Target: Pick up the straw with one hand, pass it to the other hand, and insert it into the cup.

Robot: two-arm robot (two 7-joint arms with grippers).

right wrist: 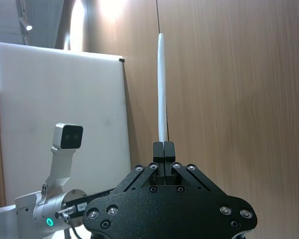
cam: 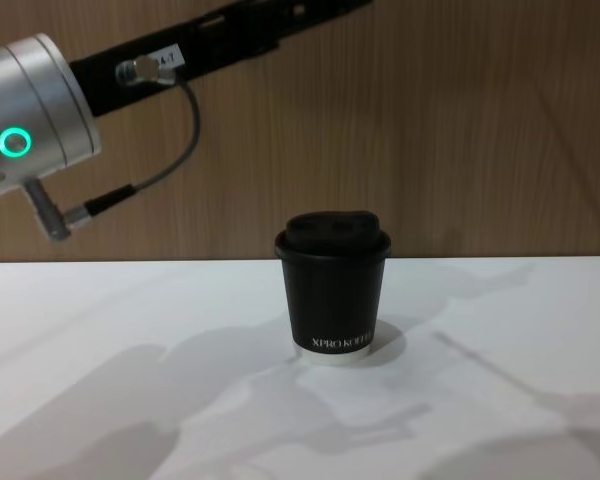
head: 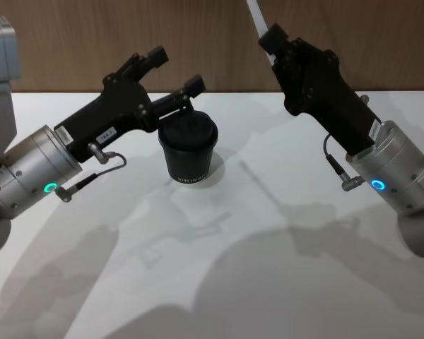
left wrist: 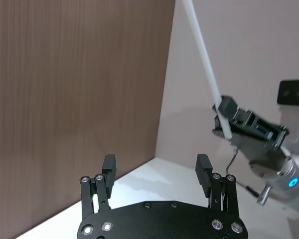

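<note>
Sticking up out of the right gripper [head: 272,37], the white straw [head: 258,15] is clamped at its lower end between fingers that are pressed together. That gripper is held in the air, well to the right of the black lidded cup [cam: 332,290]. The cup is set upright on a white table [cam: 100,330], across which soft shadows [head: 198,233] of both arms are cast. The left gripper [left wrist: 156,167] is held spread and empty, above and just behind the cup. The table is backed by a brown wood-panelled wall [cam: 480,130].
</note>
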